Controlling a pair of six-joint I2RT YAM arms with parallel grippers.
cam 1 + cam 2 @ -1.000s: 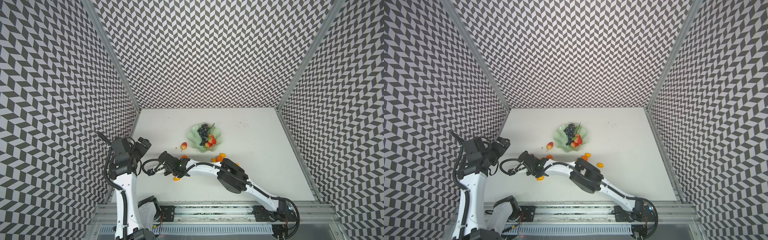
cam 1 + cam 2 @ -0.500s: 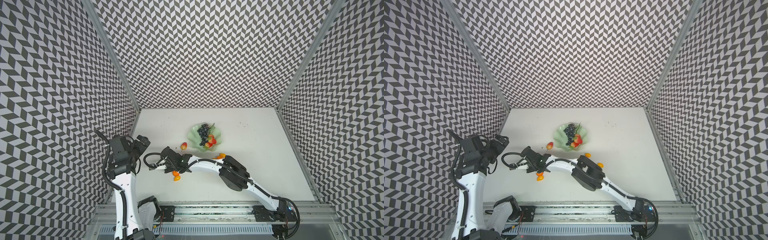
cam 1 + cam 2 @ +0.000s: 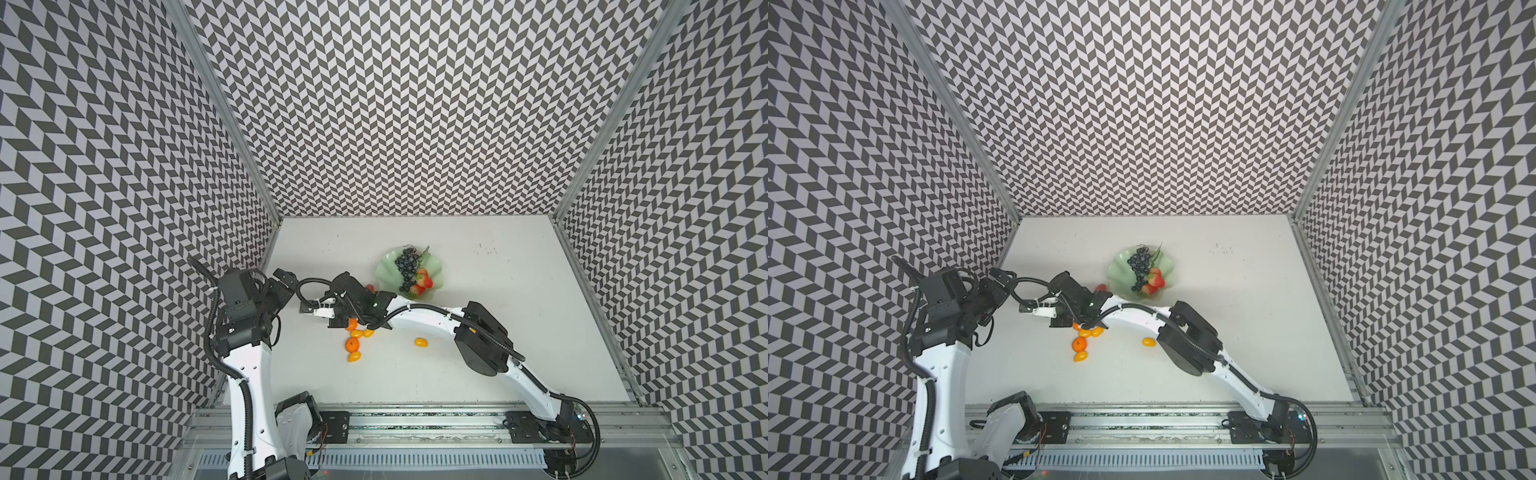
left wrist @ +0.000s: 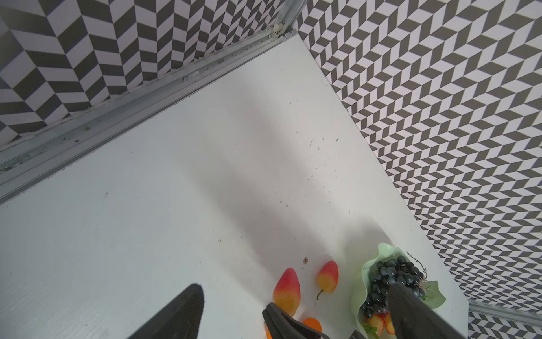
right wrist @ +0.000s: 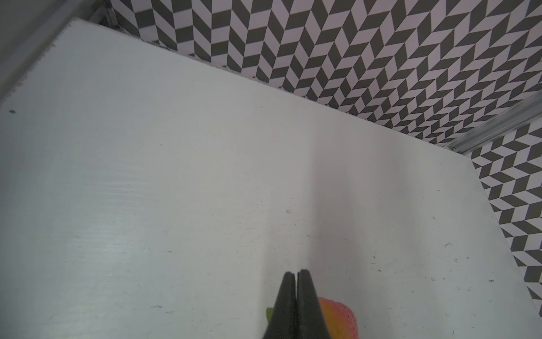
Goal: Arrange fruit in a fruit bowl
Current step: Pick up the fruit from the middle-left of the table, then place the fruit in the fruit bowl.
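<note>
The mint-green fruit bowl (image 3: 384,272) (image 3: 1117,270) holds a grape bunch (image 3: 405,266) and strawberries (image 3: 423,282). A pear (image 4: 328,277) and a loose strawberry (image 4: 286,290) lie on the table left of the bowl. My right gripper (image 5: 297,273) is shut and empty, its tip just beside that strawberry (image 5: 340,320). In both top views the right wrist (image 3: 353,293) hides it. A tangerine (image 3: 352,344) and several kumquats (image 3: 356,333) lie in front of that wrist. My left gripper (image 3: 289,282) (image 4: 294,286) hovers open to the left, holding nothing.
One kumquat (image 3: 421,342) lies alone under the right forearm. The right elbow (image 3: 478,345) hangs over the middle of the white table. Patterned walls close in three sides. An aluminium rail (image 3: 415,419) runs along the front edge.
The right wrist has swung back and right, toward the bowl, uncovering the orange fruit in front of it. The left gripper has drifted slightly toward the back.
</note>
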